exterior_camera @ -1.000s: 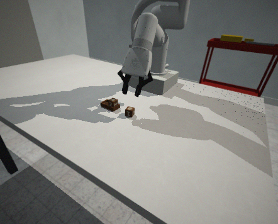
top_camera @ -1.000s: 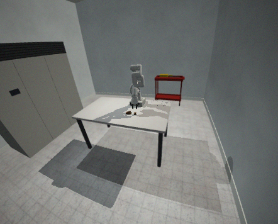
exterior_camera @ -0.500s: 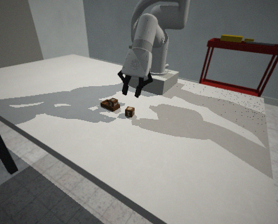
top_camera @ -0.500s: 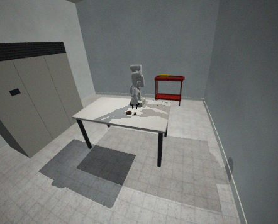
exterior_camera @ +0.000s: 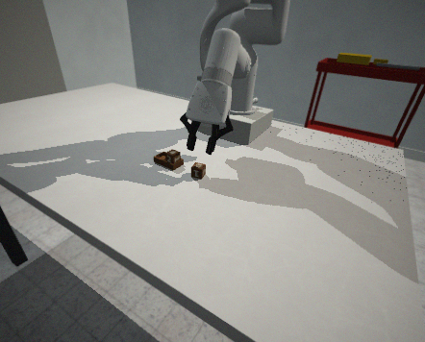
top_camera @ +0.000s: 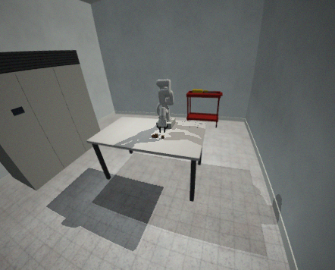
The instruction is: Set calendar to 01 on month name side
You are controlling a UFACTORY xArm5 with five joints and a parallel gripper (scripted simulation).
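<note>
White table (exterior_camera: 273, 269) in a grey room, red cart (exterior_camera: 369, 72) at 2 o'clock. I see the gripper (exterior_camera: 202, 144) half open, empty, above and just behind the loose cube (exterior_camera: 198, 170), just right of tray. Digits unreadable.

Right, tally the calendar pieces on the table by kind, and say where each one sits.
Tray: 1, a brown tray on the table.
Cubes: 2, one cube in the tray, one cube on the table just to the tray's right, apart from it.
Total: 3 pieces. The end effector hangs above and just behind the loose cube, fingers apart, holding nothing.
</note>
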